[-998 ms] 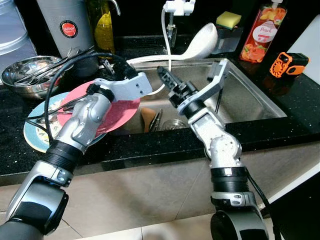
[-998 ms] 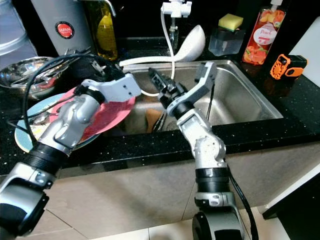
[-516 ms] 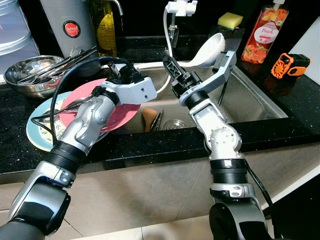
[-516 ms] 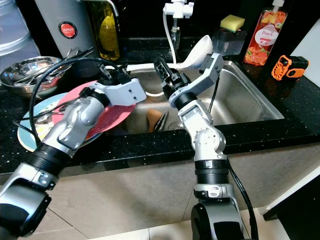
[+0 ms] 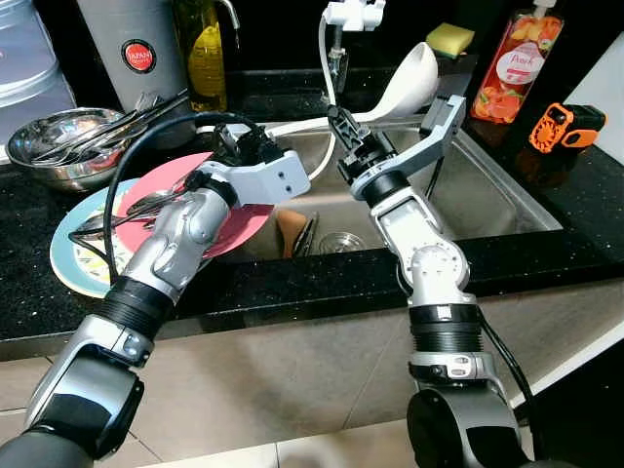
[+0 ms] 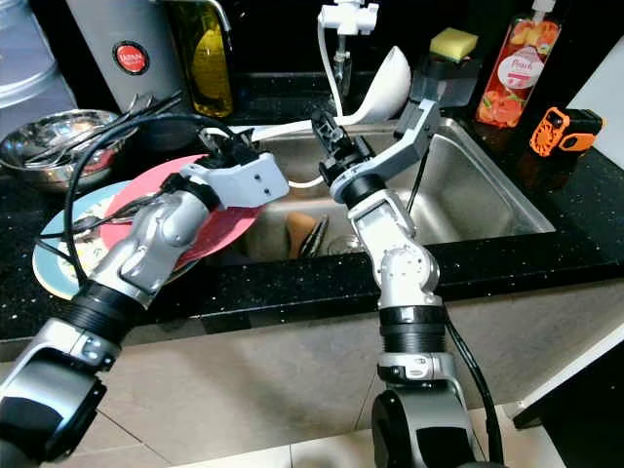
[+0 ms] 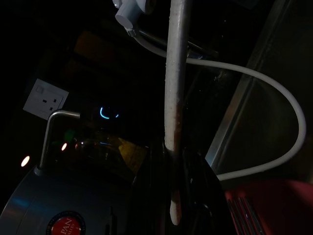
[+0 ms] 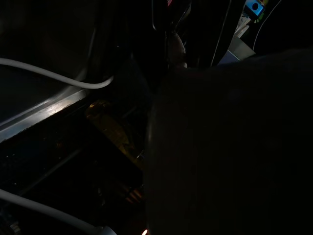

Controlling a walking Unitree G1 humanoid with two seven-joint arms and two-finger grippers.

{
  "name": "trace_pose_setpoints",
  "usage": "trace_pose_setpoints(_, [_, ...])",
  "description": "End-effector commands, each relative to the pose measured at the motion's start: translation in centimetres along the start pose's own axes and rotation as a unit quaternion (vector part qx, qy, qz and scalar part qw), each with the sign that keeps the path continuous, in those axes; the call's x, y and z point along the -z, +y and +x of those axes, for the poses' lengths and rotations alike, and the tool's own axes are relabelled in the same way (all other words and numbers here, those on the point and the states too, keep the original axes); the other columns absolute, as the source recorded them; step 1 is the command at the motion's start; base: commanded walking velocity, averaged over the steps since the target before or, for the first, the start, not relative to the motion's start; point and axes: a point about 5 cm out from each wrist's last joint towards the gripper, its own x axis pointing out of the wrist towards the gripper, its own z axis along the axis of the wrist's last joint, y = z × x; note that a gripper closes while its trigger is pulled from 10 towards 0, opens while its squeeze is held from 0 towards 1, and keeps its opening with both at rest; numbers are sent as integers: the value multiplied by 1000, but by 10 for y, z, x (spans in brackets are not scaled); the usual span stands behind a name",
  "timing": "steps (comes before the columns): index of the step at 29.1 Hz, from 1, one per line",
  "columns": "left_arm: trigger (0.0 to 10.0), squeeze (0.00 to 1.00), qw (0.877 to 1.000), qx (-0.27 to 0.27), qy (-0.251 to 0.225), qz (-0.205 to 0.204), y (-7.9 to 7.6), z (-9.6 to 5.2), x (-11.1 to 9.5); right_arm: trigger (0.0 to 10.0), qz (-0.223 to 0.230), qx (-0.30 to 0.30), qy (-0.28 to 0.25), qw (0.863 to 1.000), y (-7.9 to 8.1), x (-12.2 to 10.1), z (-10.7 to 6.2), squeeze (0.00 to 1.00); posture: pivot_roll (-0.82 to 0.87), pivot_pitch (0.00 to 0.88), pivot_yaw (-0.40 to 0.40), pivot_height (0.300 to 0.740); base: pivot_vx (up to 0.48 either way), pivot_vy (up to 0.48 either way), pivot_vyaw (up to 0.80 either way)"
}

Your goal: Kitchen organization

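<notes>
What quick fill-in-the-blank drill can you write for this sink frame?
1. The pink plate lies on a light ___ plate.
2. The white ladle has its handle between the fingers of the gripper on the robot's ___ arm.
3. The orange tape measure sits on the counter to the robot's ___ of the sink.
Missing words: blue; left; right.

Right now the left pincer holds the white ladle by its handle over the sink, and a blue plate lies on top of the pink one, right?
Not quite. In the left eye view the pink plate lies on top of the blue plate. The left pincer does hold the ladle over the sink.
</notes>
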Motion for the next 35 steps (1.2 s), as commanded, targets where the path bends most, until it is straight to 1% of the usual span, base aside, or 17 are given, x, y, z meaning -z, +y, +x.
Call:
trace_pose_setpoints(1, [10000, 1000, 1000, 9, -21, 3, -4, 2, -8, 0, 18, -9, -2, 1000, 15, 10, 10, 0, 234, 0, -38, 740, 0, 0, 0])
trace_pose_setpoints(5, [10000, 1000, 1000, 1, -30, -10, -1, 1, -11, 353, 18, -7, -1, 1000, 15, 10, 10, 0, 233, 0, -39, 740, 0, 0, 0])
trace_pose_setpoints(6, [10000, 1000, 999, 0, -32, -11, 0, 2, -12, 10000, 20, -4, -3, 1000, 14, 9, 10, 0, 236, 0, -41, 740, 0, 0, 0])
trace_pose_setpoints(9, [10000, 1000, 999, 3, -35, -15, 0, 2, -13, 10000, 23, -1, -6, 1000, 13, 8, 10, 0, 236, 0, -41, 740, 0, 0, 0])
trace_pose_setpoints(10, [10000, 0, 999, 5, -46, -24, 0, 0, -16, 10000, 24, 6, -16, 1000, 10, 3, 11, 0, 236, 0, -41, 740, 0, 0, 0])
trace_pose_setpoints(15, [10000, 0, 994, -34, -92, -47, 12, -7, -28, 10000, -11, 55, -94, 994, -11, -43, 11, 0, 242, 0, -47, 740, 0, 0, 0])
trace_pose_setpoints(16, [10000, 0, 994, -34, -92, -47, 12, -7, -28, 10000, -11, 55, -94, 994, -11, -43, 11, 0, 242, 0, -47, 740, 0, 0, 0])
trace_pose_setpoints(17, [10000, 0, 992, -57, -97, -63, 21, -11, -29, 10000, -106, 99, -103, 984, -28, -66, 8, 0, 244, 0, -49, 740, 0, 0, 0])
trace_pose_setpoints(18, [10000, 0, 992, -57, -97, -63, 21, -11, -29, 10000, -106, 99, -103, 984, -28, -66, 8, 0, 244, 0, -49, 740, 0, 0, 0])
trace_pose_setpoints(21, [10000, 0, 990, -76, -95, -73, 32, -17, -27, 10000, -216, 166, -81, 959, -54, -91, 0, 0, 249, 0, -53, 740, 0, 0, 0])
trace_pose_setpoints(23, [10000, 0, 990, -80, -93, -73, 34, -18, -26, 10000, -233, 178, -70, 953, -60, -94, -2, 0, 250, 0, -54, 740, 0, 0, 0])
trace_pose_setpoints(24, [10000, 0, 990, -85, -90, -74, 37, -20, -25, 10000, -263, 187, -33, 946, -68, -93, -5, 0, 250, 0, -55, 740, 0, 0, 0])
trace_pose_setpoints(26, [10000, 0, 990, -91, -82, -76, 41, -24, -21, 10000, -330, 225, 31, 916, -91, -91, -17, 0, 254, 0, -57, 740, 0, 0, 0])
trace_pose_setpoints(28, [10000, 0, 990, -91, -78, -76, 42, -27, -18, 10000, -360, 234, 82, 900, -108, -87, -27, 0, 255, 0, -58, 740, 0, 0, 0])
trace_pose_setpoints(29, [10000, 0, 990, -91, -78, -76, 42, -27, -18, 10000, -360, 234, 82, 900, -108, -87, -27, 0, 255, 0, -58, 740, 0, 0, 0])
trace_pose_setpoints(33, [10000, 0, 991, -87, -69, -76, 40, -32, -14, 10000, -373, 187, 163, 894, -116, -73, -32, 0, 259, 0, -60, 740, 0, 0, 0])
trace_pose_setpoints(35, [10000, 0, 992, -85, -59, -76, 38, -34, -11, 10000, -373, 122, 227, 891, -112, -57, -33, 0, 258, 0, -64, 740, 0, 0, 0])
